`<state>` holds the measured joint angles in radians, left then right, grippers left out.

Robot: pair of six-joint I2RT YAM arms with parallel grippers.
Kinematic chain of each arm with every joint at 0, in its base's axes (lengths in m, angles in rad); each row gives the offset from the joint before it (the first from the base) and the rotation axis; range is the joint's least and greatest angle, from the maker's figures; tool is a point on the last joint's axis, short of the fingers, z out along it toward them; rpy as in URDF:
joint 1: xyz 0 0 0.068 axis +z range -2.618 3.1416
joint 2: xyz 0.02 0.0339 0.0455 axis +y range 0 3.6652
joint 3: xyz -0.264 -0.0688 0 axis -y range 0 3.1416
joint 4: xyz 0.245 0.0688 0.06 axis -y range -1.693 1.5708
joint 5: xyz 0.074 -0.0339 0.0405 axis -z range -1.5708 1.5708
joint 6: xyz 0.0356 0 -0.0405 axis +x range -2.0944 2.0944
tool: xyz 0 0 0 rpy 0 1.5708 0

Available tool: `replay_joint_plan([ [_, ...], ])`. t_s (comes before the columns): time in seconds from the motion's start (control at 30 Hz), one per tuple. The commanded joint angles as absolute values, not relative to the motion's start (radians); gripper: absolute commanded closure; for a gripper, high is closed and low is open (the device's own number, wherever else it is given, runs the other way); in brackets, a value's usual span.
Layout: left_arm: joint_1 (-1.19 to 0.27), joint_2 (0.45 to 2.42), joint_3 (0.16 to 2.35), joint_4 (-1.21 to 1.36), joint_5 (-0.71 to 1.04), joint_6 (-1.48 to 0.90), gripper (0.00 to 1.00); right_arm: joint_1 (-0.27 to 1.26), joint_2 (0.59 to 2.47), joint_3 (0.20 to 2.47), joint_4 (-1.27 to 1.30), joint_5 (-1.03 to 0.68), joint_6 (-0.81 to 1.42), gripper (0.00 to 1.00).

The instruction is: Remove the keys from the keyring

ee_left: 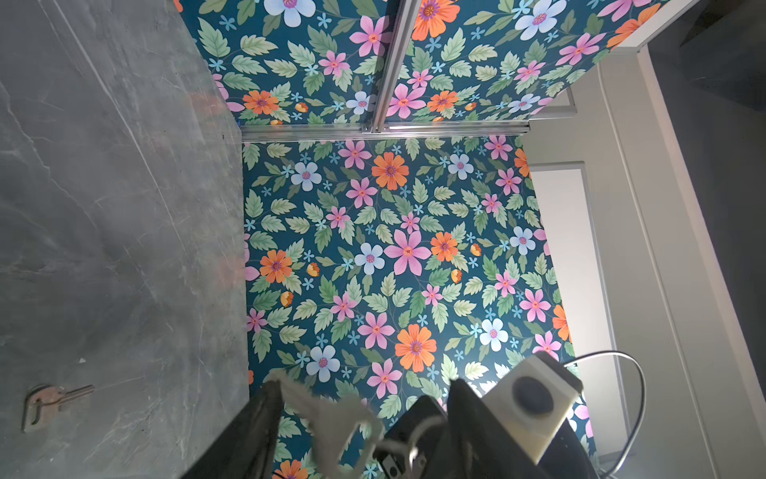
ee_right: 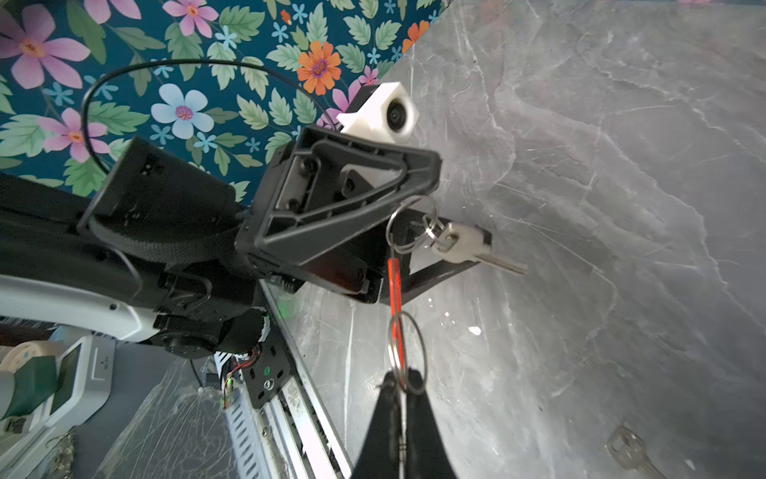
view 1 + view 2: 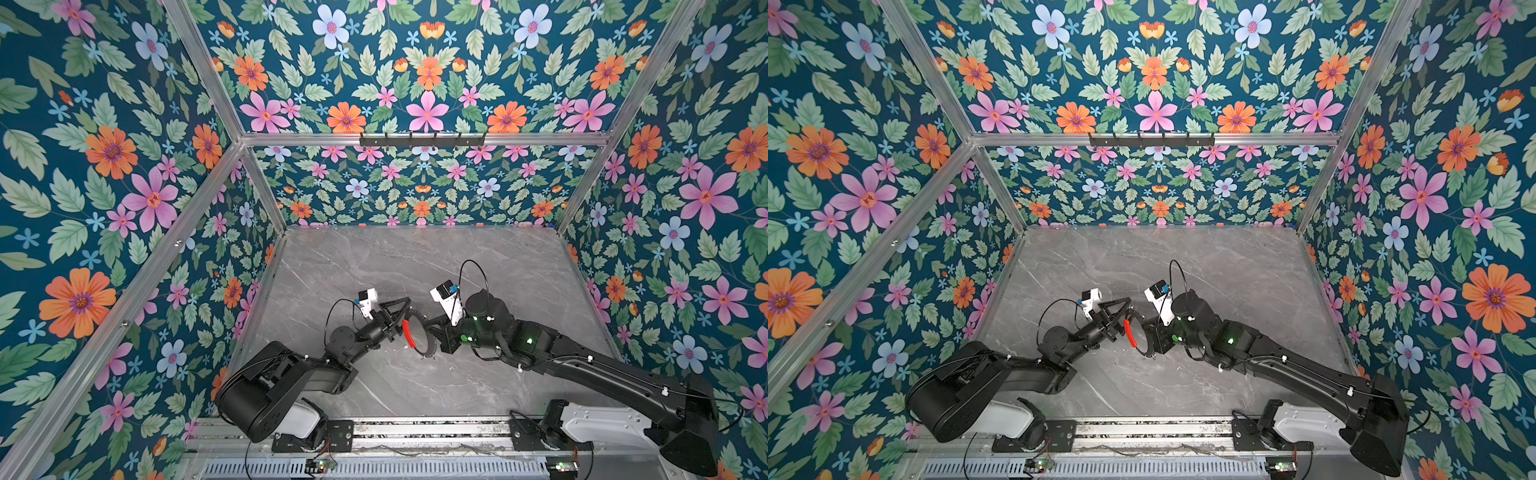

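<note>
Keyring (image 3: 409,333) stands upright over the near middle of the tabletop (image 3: 374,270) in both top views. My right end effector (image 3: 432,324) is clamped shut on its right edge, and my left end effector (image 3: 405,311) is at its far-left rim.

Left wrist view: my jaws stand apart around a blurred hanging key (image 1: 327,410). 1 loose key (image 1: 58,402) lies on the tabletop.

Right wrist view: the hanging key dangles from the hoop by split rings (image 2: 432,232).

Step in hand, I judge: freeing this key. Next I must close on it and work its ring off.
</note>
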<state>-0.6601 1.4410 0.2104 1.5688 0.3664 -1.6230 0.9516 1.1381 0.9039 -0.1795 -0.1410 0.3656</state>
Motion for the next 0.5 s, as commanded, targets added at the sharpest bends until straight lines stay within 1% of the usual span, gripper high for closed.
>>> replay_joint_plan([
  [0.0, -0.658, 1.442, 0.213, 1.623, 0.374, -1.63, 0.33, 0.951, 1.125, 0.896, -0.12, -0.138, 0.367, 1.0],
  [0.13, -0.658, 1.444, 0.204, 1.639, 0.374, -1.635, 0.34, 0.952, 1.131, 0.897, -0.124, -0.15, 0.361, 1.0],
  [0.3, -0.66, 1.436, 0.201, 1.633, 0.389, -1.64, 0.4, 0.95, 1.139, 0.902, -0.132, -0.148, 0.352, 1.0],
  [0.47, -0.658, 1.401, 0.182, 1.565, 0.411, -1.632, 0.4, 0.951, 1.131, 0.945, -0.215, -0.136, 0.307, 1.0],
])
